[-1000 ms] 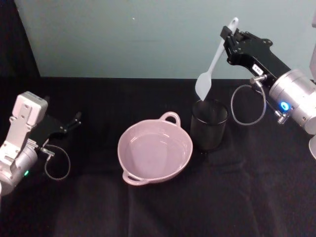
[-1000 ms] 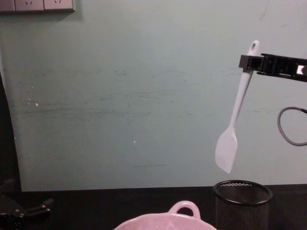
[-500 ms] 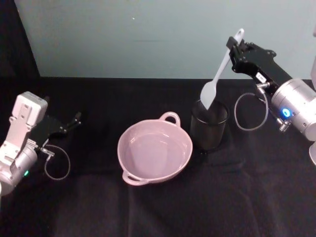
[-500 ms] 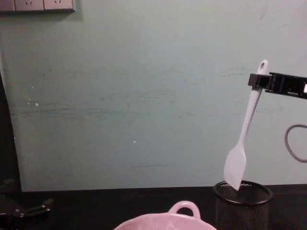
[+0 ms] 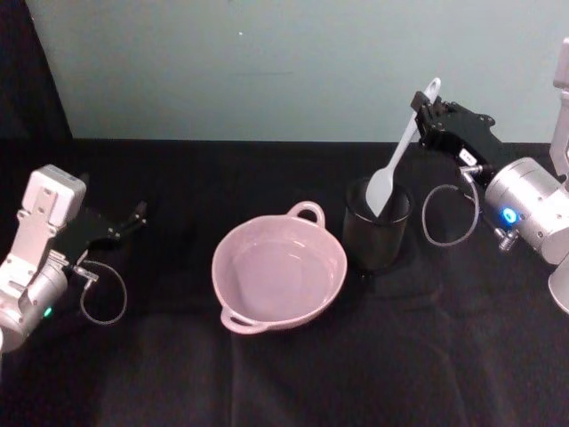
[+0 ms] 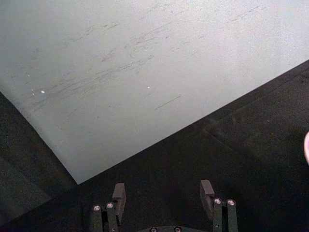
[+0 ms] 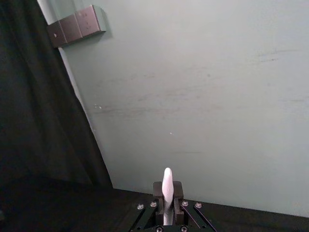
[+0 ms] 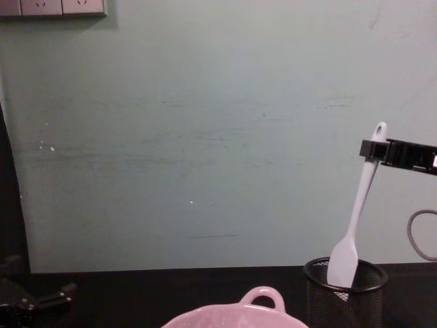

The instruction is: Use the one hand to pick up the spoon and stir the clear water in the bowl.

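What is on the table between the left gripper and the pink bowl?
Nothing: in the head view, bare black cloth runs from the parked left gripper to the pink bowl. The right gripper holds the spoon over the mesh cup.

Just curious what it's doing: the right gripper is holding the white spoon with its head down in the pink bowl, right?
Not quite. The right gripper does hold the white spoon, but the chest view shows its head inside the black mesh cup, not the pink bowl.

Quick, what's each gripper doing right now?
Left gripper: open, holding nothing.
Right gripper: closed on the spoon, its head in the mesh cup.
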Motion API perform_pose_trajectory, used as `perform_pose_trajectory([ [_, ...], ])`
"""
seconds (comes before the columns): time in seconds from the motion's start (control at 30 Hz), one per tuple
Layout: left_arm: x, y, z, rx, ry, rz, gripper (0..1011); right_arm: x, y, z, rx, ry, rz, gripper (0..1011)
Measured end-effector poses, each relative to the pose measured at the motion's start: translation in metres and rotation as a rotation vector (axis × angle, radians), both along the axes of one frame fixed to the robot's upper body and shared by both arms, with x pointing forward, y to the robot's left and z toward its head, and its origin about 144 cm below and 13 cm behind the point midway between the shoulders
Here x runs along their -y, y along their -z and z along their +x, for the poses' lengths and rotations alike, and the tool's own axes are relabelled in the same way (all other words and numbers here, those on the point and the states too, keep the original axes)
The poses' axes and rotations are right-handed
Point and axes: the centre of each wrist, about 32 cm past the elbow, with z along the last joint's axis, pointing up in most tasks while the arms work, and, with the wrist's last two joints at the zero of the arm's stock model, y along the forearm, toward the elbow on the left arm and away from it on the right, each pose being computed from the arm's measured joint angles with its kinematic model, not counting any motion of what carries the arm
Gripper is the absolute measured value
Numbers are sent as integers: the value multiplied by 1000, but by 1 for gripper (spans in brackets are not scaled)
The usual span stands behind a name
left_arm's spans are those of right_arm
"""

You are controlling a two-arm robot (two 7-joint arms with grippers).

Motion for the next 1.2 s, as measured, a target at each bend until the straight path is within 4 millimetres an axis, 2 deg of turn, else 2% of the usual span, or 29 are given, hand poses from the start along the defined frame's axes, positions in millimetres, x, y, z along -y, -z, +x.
perform_pose_trajectory([
  [0.67, 0, 0, 0, 0, 0, 0, 1011, 3, 28, 5, -79, 35, 36, 119],
  [1.2, 0, 0, 0, 0, 0, 0, 1011, 4, 37, 7, -88, 27, 38, 119],
])
